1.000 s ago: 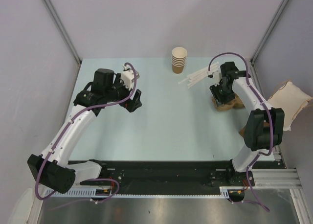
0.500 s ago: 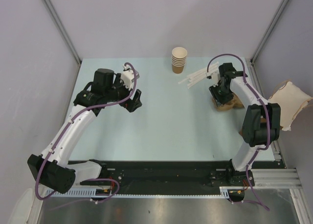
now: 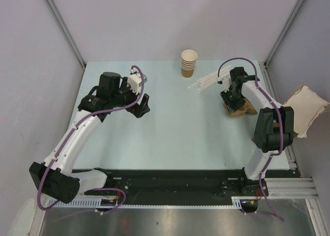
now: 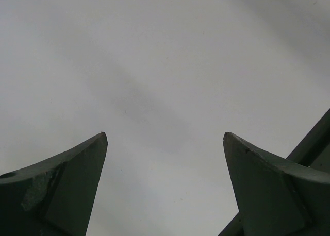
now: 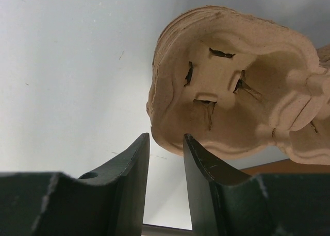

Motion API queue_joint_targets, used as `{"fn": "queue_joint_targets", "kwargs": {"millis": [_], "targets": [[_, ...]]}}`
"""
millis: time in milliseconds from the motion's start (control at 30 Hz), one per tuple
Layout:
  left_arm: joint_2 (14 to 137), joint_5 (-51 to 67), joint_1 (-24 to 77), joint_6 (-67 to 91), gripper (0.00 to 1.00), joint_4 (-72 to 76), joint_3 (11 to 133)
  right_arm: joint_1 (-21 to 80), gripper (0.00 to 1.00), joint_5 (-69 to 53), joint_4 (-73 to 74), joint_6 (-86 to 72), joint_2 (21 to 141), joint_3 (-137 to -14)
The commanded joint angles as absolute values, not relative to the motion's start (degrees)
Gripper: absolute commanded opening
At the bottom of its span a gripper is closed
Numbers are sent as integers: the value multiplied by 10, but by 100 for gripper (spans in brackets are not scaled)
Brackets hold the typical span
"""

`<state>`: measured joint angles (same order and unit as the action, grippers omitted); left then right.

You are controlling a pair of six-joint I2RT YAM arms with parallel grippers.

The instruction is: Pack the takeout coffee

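The takeout coffee is not in view in any frame. My right gripper (image 3: pixel 230 99) hangs low over the brown moulded-pulp cup tray (image 3: pixel 238 111) at the table's right side. In the right wrist view its fingertips (image 5: pixel 166 135) stand a narrow gap apart at the tray's near rim (image 5: pixel 232 91). The right finger (image 5: pixel 193 146) touches that rim, and the rim shows in the gap, with bare table below it. My left gripper (image 3: pixel 143 106) hovers over the left half of the table, wide open (image 4: pixel 165 135), with nothing between its fingers.
A stack of lidless tan paper cups (image 3: pixel 188 63) stands at the back centre. A loose bundle of white straws (image 3: pixel 206 81) lies just left of the right gripper. A crumpled paper bag (image 3: pixel 307 110) sits off the table's right edge.
The right gripper's jaws have narrowed at the tray's rim and the right arm's elbow has shifted slightly left. The left arm has not moved.
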<state>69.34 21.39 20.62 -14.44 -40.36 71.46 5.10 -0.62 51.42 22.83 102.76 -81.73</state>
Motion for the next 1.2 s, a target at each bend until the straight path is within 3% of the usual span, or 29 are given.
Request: {"fn": "queue_joint_targets", "kwargs": {"millis": [0,367,500,1167], "targets": [[693,225,207,-134,100,-389,725,48,37,0,502,235,1031,-819],[687,223,207,-132,100,-385,722,48,23,0,497,238,1026,-819],[685,221,207,-132,99,-385,724,48,0,0,499,238,1015,-820],[686,222,207,-129,100,-385,722,49,0,23,500,252,926,-844]]}}
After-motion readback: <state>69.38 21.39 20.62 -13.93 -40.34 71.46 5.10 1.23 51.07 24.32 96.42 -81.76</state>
